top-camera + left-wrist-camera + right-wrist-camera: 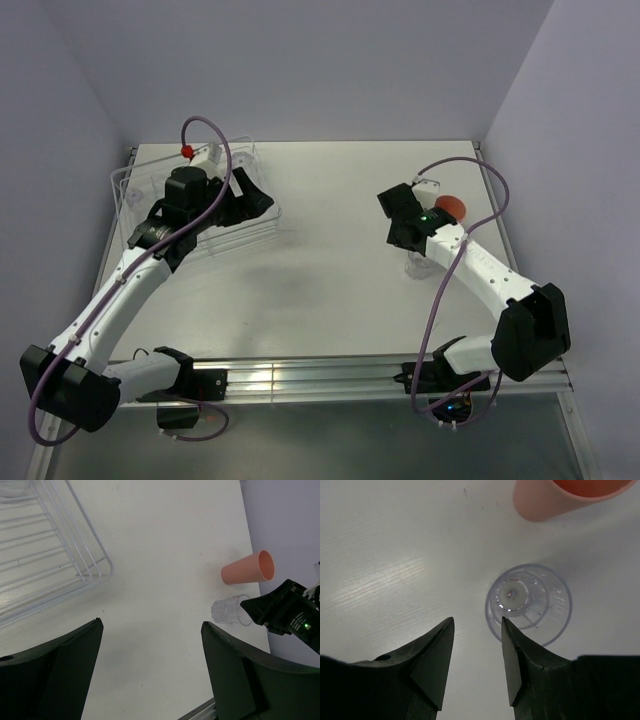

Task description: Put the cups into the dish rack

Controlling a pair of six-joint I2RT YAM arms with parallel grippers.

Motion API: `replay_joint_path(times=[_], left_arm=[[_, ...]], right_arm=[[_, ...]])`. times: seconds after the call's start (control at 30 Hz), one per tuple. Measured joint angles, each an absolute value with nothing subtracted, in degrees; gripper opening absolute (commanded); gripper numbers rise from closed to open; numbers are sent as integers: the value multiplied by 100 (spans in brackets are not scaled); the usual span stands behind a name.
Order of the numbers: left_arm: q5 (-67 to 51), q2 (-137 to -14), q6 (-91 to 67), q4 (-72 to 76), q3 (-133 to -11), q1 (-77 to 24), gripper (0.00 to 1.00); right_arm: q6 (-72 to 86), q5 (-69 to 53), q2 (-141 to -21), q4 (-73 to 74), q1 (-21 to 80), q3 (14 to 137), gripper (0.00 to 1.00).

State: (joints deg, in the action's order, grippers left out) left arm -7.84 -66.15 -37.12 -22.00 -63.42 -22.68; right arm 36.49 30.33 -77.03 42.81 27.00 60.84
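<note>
A clear tumbler (pixel 529 604) stands upright on the white table, and I look down into it. It also shows in the top view (pixel 418 262) and the left wrist view (pixel 230 611). A salmon-pink cup (pixel 555 497) stands just beyond it (pixel 451 207) (pixel 248 569). My right gripper (pixel 477 625) is open just above the tumbler, its right fingertip (pixel 510 640) overlapping the near rim (pixel 398 212). My left gripper (pixel 150 622) is open and empty, over the near right corner of the see-through dish rack (pixel 55 565) (pixel 130 185). The green mug is not in view; other clear tumblers show in the rack.
The rack sits at the table's far left, largely covered by my left arm (pixel 120 290). Purple walls close the back and both sides. A metal rail (pixel 320 378) runs along the near edge.
</note>
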Motion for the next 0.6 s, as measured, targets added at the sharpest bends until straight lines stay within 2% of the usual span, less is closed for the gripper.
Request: replay_joint_path(times=[0.6], left_arm=[[-921, -6512, -3822, -1898, -5922, -2324, 86]], right_arm=[[3649, 2523, -7793, 3614, 2062, 5461, 48]])
